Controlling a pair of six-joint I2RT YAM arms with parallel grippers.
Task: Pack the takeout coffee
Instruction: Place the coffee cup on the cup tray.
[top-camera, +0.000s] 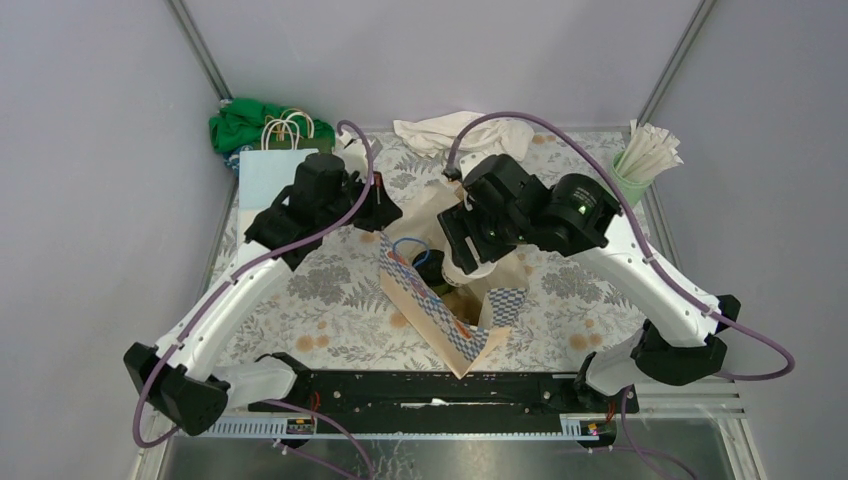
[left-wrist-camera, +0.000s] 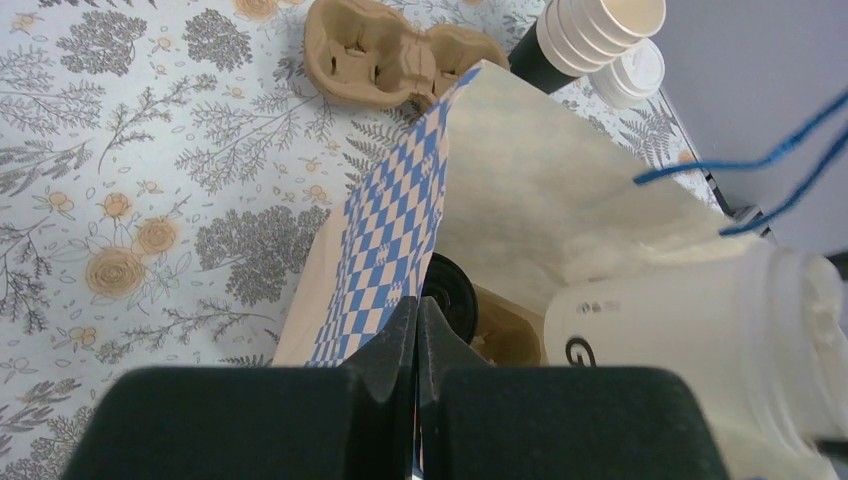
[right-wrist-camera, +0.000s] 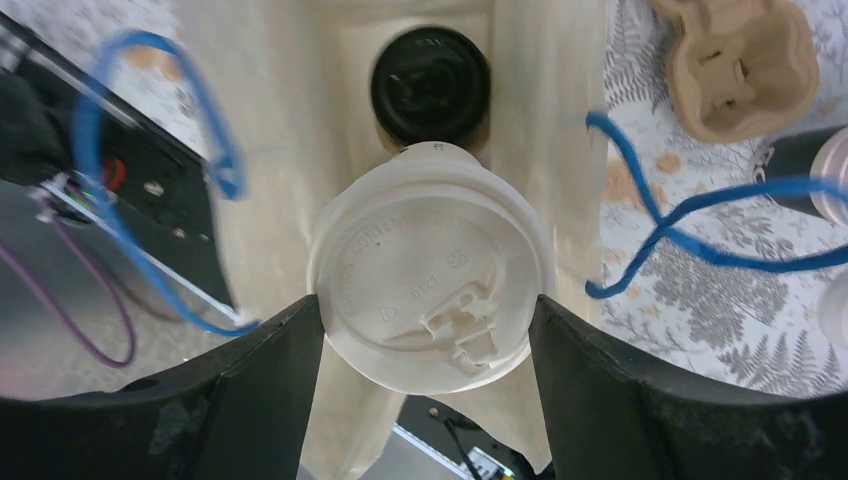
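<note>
A brown paper bag (top-camera: 440, 320) with blue-checked sides (left-wrist-camera: 395, 220) and blue handles (right-wrist-camera: 680, 220) stands open at the table's middle. My left gripper (left-wrist-camera: 418, 320) is shut on the bag's checked edge and holds the mouth open. My right gripper (right-wrist-camera: 430, 330) is shut on a takeout coffee cup (right-wrist-camera: 430, 280) with a white lid, gripped at both sides over the bag's opening. The same cream cup (left-wrist-camera: 690, 340) shows at the bag's mouth in the left wrist view. Deeper inside the bag sits a cup with a black lid (right-wrist-camera: 430, 85).
An empty pulp cup carrier (left-wrist-camera: 385, 55) lies on the floral cloth beyond the bag, next to a stack of paper cups (left-wrist-camera: 600, 25) and white lids (left-wrist-camera: 630, 75). A green tumbler of straws (top-camera: 645, 160), a white cloth (top-camera: 440, 130) and a white handled bag (top-camera: 275, 165) stand at the back.
</note>
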